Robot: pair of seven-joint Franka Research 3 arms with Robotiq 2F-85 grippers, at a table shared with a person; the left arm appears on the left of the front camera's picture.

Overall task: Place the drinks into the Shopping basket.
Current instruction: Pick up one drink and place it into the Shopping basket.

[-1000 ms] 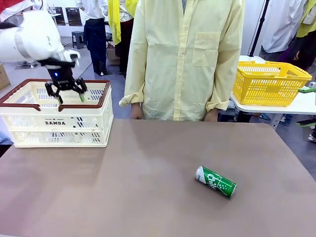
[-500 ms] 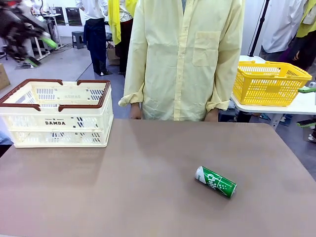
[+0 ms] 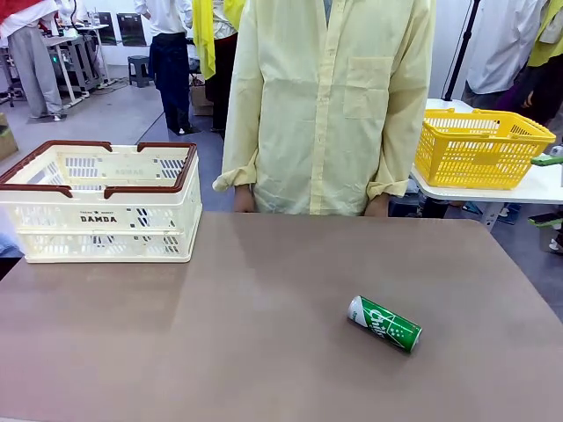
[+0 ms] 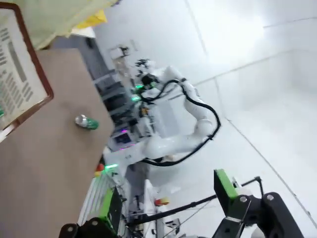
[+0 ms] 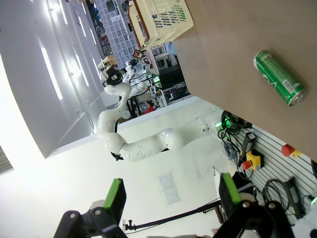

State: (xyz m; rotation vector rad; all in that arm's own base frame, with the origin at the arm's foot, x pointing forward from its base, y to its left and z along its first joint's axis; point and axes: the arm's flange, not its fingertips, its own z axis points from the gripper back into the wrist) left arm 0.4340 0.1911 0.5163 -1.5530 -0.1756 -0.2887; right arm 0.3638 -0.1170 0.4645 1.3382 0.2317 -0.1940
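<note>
- Brown table [image 3: 220, 352] runs across the front view, with a person in a pale yellow shirt [image 3: 325, 105] standing at its far edge.
- Basket [image 3: 101, 202] stands at the table's far left corner; what it contains can't be made out from the front.
- Green can [image 3: 384, 323] lies on its side near the right front, well apart from the basket.
- Yellow basket [image 3: 479, 145] rests on another table behind, at the right.
- Left gripper [image 4: 166, 208] is spread wide, holding nothing, raised off the table.
- Right gripper [image 5: 171, 198] is likewise spread wide and empty, with the can [image 5: 278, 77] far beyond it.
</note>
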